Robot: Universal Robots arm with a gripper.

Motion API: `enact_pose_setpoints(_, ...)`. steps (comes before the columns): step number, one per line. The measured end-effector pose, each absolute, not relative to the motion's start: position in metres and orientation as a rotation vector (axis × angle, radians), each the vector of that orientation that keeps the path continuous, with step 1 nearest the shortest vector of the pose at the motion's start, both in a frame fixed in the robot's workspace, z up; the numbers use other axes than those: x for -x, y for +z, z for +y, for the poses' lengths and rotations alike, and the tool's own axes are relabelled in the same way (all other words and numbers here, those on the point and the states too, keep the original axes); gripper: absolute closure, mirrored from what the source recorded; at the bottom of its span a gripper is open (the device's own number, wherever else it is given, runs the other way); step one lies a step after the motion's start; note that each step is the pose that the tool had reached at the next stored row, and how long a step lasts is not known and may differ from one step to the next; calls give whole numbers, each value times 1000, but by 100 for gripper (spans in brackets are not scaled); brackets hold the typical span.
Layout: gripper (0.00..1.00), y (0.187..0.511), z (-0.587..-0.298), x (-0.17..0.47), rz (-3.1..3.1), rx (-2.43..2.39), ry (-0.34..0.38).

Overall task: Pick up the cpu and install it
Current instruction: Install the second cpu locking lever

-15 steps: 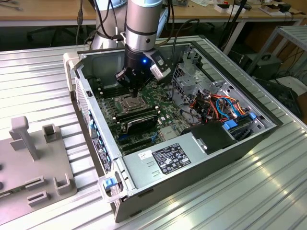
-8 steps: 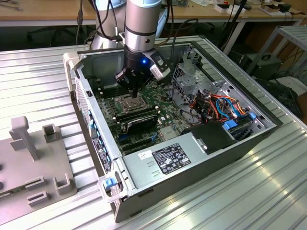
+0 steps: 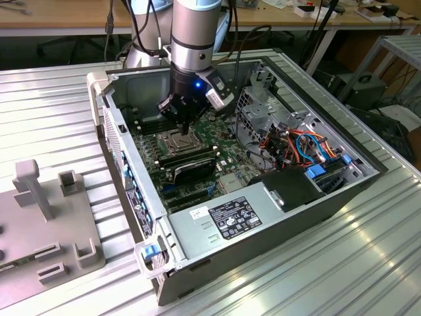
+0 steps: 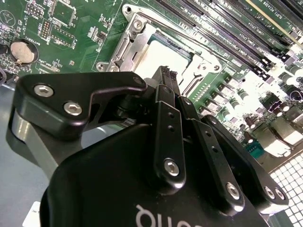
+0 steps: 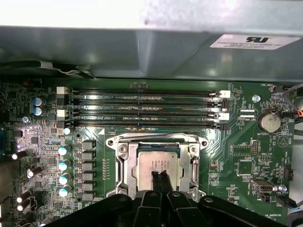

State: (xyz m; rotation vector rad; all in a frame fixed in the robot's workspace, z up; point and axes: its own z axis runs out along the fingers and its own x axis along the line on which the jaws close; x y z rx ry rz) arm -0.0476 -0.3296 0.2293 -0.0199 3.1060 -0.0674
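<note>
Gripper (image 3: 184,125) hangs inside the open computer case (image 3: 263,217), fingertips (image 5: 160,178) together directly over the cpu (image 5: 158,163) in its socket frame (image 5: 124,163). Room straight up: open, case lid off. In the exterior view, case wall (image 3: 141,82) close at 11 o'clock of the gripper; black card (image 3: 187,164) just at 6 o'clock; drive cage (image 3: 263,108) and cable bundle (image 3: 299,145) at 3 o'clock. In the first wrist view, memory slots (image 5: 142,109) lie flat beside the socket.
</note>
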Motion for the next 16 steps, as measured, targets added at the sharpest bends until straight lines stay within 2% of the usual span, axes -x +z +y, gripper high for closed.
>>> enact_pose_setpoints(16, 89, 237, -330, 48, 3106, 20, -67)
